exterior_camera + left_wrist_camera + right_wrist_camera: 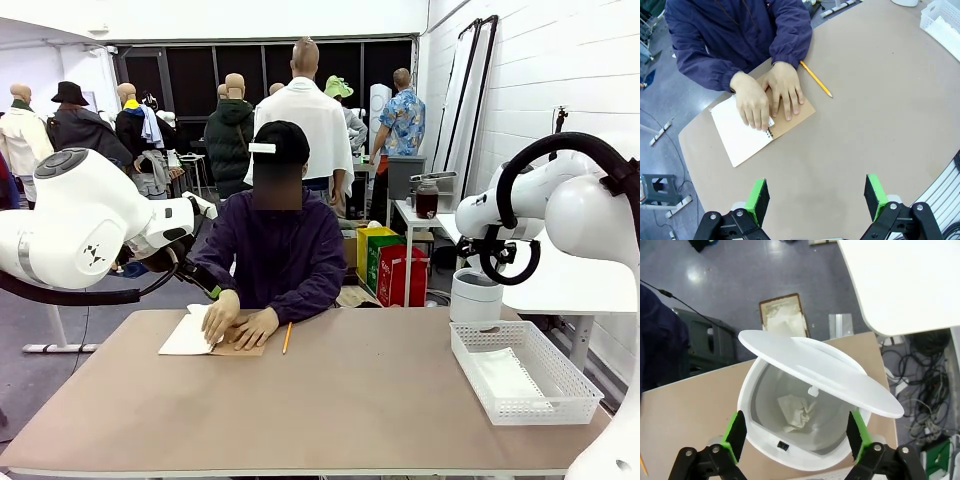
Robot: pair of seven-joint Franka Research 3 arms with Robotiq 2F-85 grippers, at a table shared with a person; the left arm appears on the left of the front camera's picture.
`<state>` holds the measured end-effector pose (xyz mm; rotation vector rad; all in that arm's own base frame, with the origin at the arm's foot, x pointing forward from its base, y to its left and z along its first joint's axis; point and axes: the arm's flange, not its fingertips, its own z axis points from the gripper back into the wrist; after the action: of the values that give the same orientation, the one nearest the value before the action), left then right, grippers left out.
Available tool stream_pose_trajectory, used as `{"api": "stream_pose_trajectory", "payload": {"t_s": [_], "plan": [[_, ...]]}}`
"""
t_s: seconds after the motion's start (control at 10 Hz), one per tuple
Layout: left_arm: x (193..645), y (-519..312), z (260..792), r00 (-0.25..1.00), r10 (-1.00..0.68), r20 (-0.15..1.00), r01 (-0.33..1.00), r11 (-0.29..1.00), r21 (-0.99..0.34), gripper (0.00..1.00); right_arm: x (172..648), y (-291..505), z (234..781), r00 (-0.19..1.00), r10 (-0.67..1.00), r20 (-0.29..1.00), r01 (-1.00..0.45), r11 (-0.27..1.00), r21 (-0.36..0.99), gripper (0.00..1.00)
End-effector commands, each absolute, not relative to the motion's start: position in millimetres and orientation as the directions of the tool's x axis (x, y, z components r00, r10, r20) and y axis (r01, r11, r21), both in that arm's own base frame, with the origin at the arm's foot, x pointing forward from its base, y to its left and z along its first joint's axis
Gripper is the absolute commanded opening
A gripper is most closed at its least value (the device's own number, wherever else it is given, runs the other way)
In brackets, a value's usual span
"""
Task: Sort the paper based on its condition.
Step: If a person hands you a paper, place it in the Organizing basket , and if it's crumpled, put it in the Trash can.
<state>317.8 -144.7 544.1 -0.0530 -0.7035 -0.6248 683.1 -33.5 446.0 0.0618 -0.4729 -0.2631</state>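
A white sheet of paper (740, 137) lies at the table's far left edge, pressed down by the person's hand (754, 102). Beside it is the brown cover of a spiral notebook (799, 116), also seen from the front (245, 348), with the sheet (186, 336) to its left. My left gripper (816, 200) hangs open high above the table, short of the sheet. My right gripper (796, 435) is open over a white lidded bin (757, 390), with a crumpled paper (796, 412) at the bottom. From the front this gripper (487, 262) hovers just above the bin (475, 298).
A yellow pencil (287, 337) lies right of the notebook. At the table's right end stands a white lattice basket (560, 385) with a flat white sheet (503, 375) inside. The bin's lid (825, 370) stands tilted open. The left arm (80, 220) bulks at the left.
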Motion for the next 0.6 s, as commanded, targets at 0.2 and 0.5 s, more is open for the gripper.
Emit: {"api": "stream_pose_trajectory", "payload": {"t_s": [0.2,0.5], "plan": [[318.0,-143.6,543.5,0.586,-0.524,0.618,0.561,0.813,0.157,1.00,672.0,-29.8,445.7,0.872,-0.259,0.415,0.212,0.965,0.157,1.00],[318.0,-143.6,543.5,0.586,-0.524,0.618,0.561,0.813,0.157,1.00,681.4,-31.5,446.7,0.861,-0.269,0.432,0.236,0.963,0.129,1.00]]}}
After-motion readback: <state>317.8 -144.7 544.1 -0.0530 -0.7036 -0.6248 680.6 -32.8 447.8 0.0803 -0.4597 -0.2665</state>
